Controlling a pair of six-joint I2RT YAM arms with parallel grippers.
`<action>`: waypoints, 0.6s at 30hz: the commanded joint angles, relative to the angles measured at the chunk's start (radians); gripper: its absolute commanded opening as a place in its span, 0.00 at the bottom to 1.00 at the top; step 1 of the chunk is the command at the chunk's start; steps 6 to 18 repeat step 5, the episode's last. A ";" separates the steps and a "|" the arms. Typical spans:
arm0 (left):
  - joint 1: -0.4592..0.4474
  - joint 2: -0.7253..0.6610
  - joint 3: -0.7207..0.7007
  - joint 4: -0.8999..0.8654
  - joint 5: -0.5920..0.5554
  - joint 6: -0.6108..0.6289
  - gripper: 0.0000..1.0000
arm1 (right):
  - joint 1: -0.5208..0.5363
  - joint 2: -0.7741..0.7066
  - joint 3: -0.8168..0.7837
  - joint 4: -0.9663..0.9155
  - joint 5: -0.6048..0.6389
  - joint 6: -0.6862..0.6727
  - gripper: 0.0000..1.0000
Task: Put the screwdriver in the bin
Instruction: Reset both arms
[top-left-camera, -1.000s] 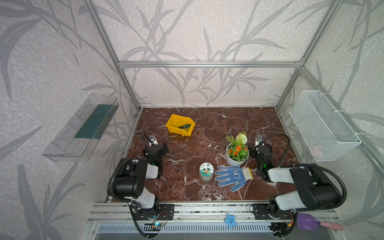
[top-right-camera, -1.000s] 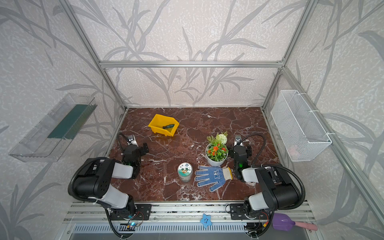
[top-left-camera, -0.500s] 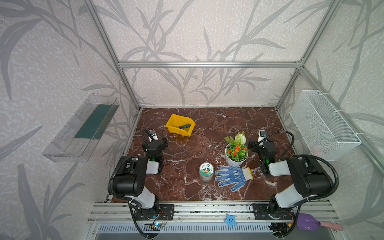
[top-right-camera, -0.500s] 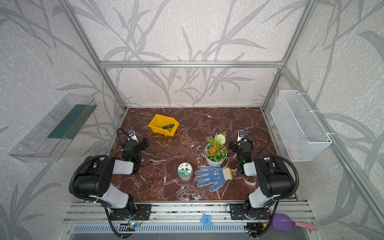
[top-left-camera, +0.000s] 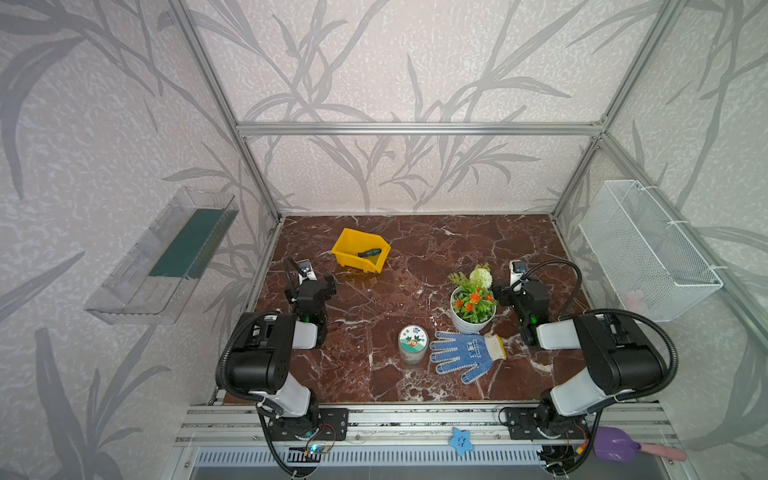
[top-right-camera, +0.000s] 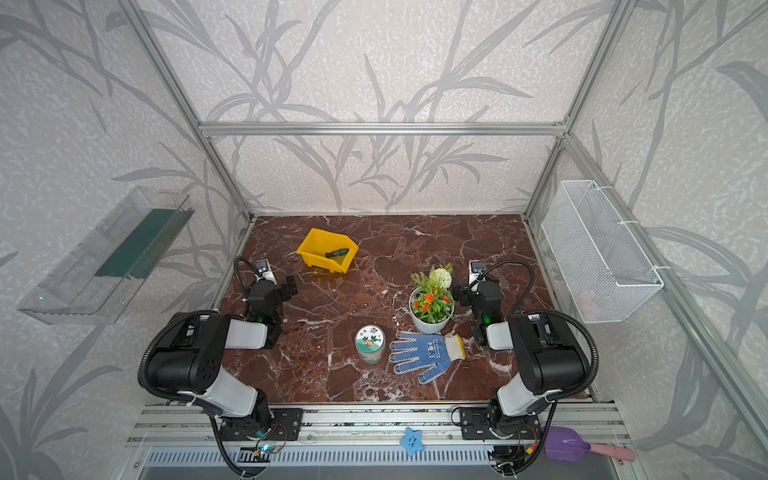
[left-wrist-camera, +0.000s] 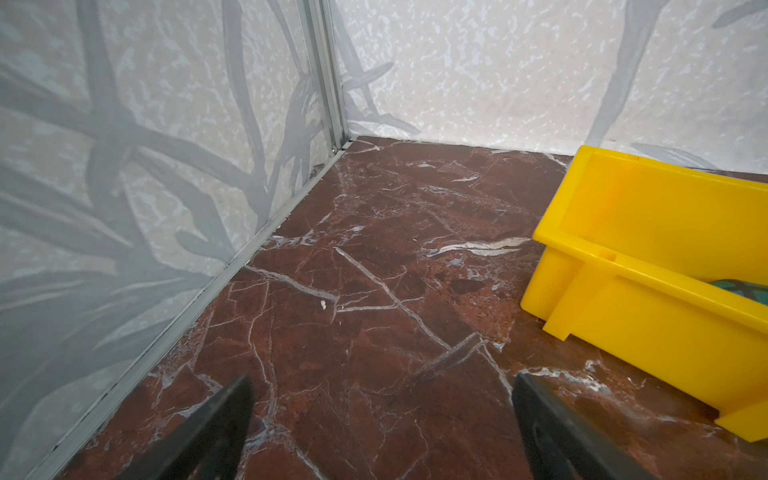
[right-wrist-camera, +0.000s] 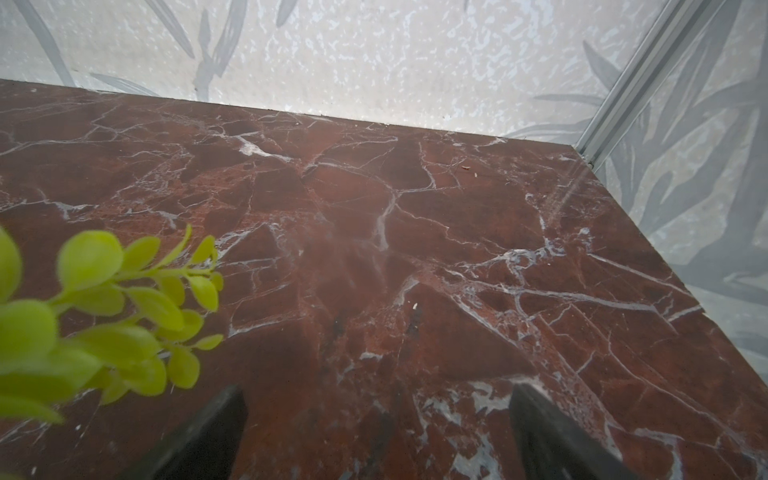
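Screwdriver (top-left-camera: 369, 252): lies inside the bin, toward the end nearer the table's middle; nothing holds it.
Bin (top-left-camera: 353, 262): yellow, standing on the table at the back left, well apart from the other objects.
Left gripper (left-wrist-camera: 380, 386): jaws spread wide with nothing between them, low over bare marble near the bin but not touching it.
Right gripper (right-wrist-camera: 376, 392): jaws spread wide and empty, just beside the leaves of the potted plant.
Potted plant (top-left-camera: 473, 307): white pot with orange flowers, right of centre.
Glove (top-left-camera: 465, 355): blue-dotted, lying flat in front of the pot.
Tin (top-left-camera: 412, 345): upright, just beside the glove's fingertips.
Table (top-left-camera: 457, 249): red-brown marble with white veins.
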 joint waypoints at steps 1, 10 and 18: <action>0.000 -0.009 -0.007 -0.005 -0.009 -0.012 0.99 | 0.002 -0.003 0.019 -0.006 -0.011 -0.009 0.99; 0.000 -0.009 -0.006 -0.005 -0.009 -0.013 0.99 | 0.000 -0.002 0.027 -0.019 -0.002 -0.001 0.99; 0.000 -0.009 -0.006 -0.005 -0.009 -0.013 0.99 | 0.000 -0.002 0.027 -0.019 -0.002 -0.001 0.99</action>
